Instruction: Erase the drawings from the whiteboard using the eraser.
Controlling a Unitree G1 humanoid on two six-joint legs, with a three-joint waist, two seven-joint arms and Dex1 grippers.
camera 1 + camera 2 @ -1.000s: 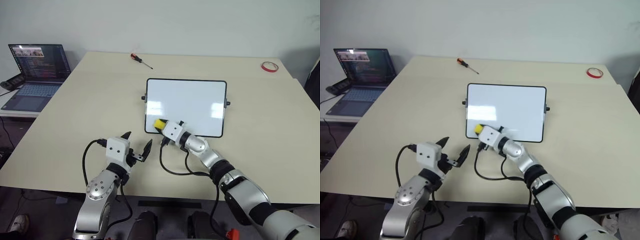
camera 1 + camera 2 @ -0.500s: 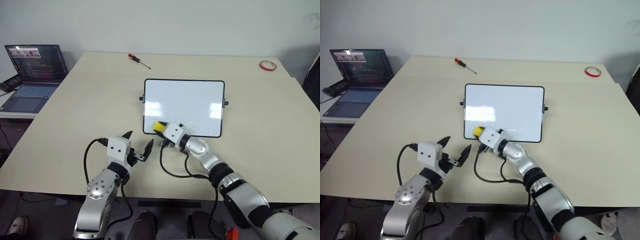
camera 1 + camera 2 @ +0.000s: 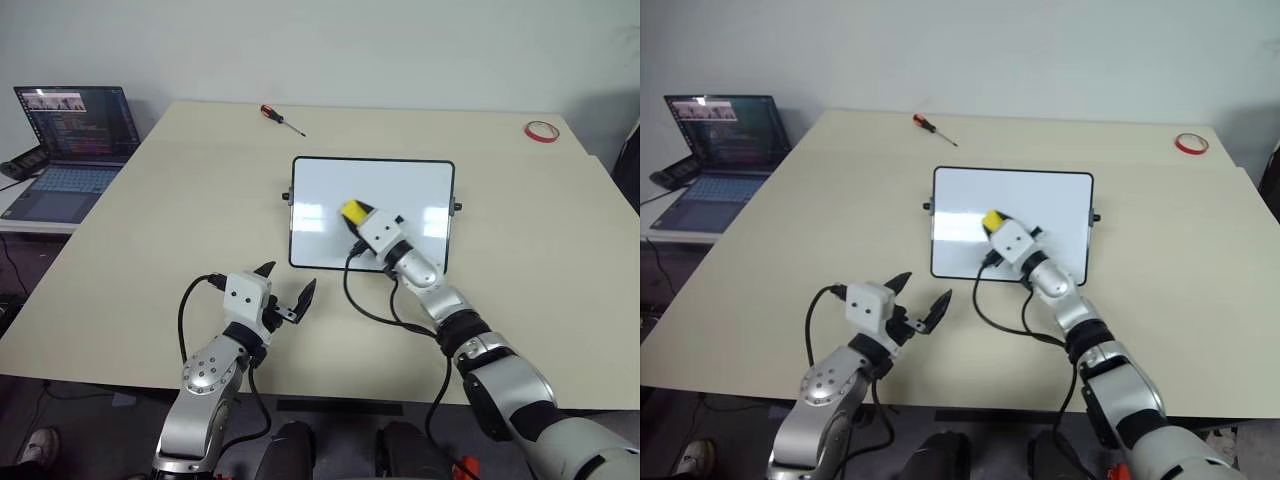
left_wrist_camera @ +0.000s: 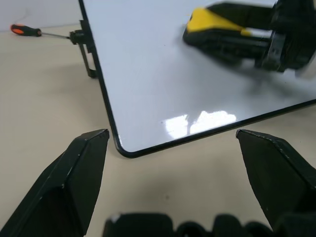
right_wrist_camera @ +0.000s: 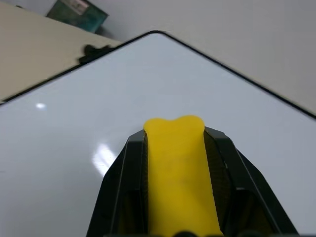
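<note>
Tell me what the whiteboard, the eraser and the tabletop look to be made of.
Whiteboard: a glossy white coated panel, judging by the bright glare patches, in a thin black frame, probably plastic. Eraser: matte yellow body, looks like soft foam or plastic, since it appears pinched between the right gripper fingers. Table: smooth matte beige surface, likely laminate; no grain visible.

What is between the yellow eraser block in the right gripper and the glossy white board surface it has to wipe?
Nothing visible. The right gripper is shut on the yellow eraser block over the middle of the black-framed glossy white board. The red-handled screwdriver and red tape ring lie away on the table.
</note>
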